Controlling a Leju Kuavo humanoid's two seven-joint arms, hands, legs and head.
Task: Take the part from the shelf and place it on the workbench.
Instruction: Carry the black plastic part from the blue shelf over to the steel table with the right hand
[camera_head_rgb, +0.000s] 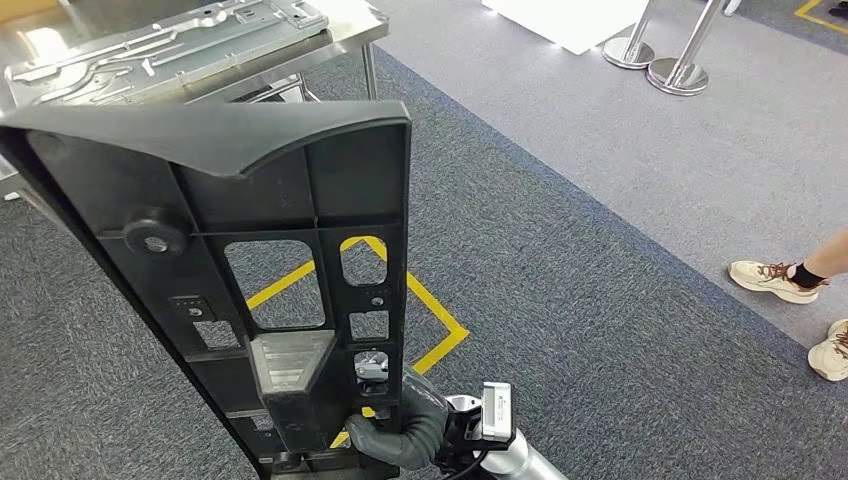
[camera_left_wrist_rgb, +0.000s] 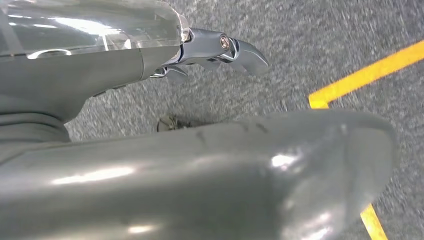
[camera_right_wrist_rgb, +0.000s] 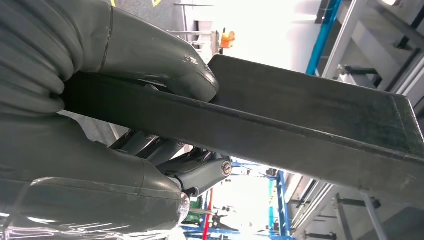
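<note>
A large black plastic part (camera_head_rgb: 290, 200), ribbed and with several cut-outs, stands upright close in front of me in the head view. My right hand (camera_head_rgb: 405, 430) grips its lower edge from the right. In the right wrist view the thumb (camera_right_wrist_rgb: 165, 55) presses on top of the part's flat black edge (camera_right_wrist_rgb: 310, 115), and the darker fingers (camera_right_wrist_rgb: 200, 170) close beneath it. The steel workbench (camera_head_rgb: 350, 35) stands at the far left, beyond the part's top. My left hand (camera_left_wrist_rgb: 150, 170) hangs over the grey carpet, holding nothing, its fingers (camera_left_wrist_rgb: 240, 50) apart from the thumb.
A stamped metal panel (camera_head_rgb: 150, 50) lies on the workbench. Yellow tape (camera_head_rgb: 440, 330) marks a square on the carpet. A person's feet in light sneakers (camera_head_rgb: 775, 280) stand at the right edge. Chrome stanchion bases (camera_head_rgb: 655, 60) and a white board (camera_head_rgb: 565, 20) are far right.
</note>
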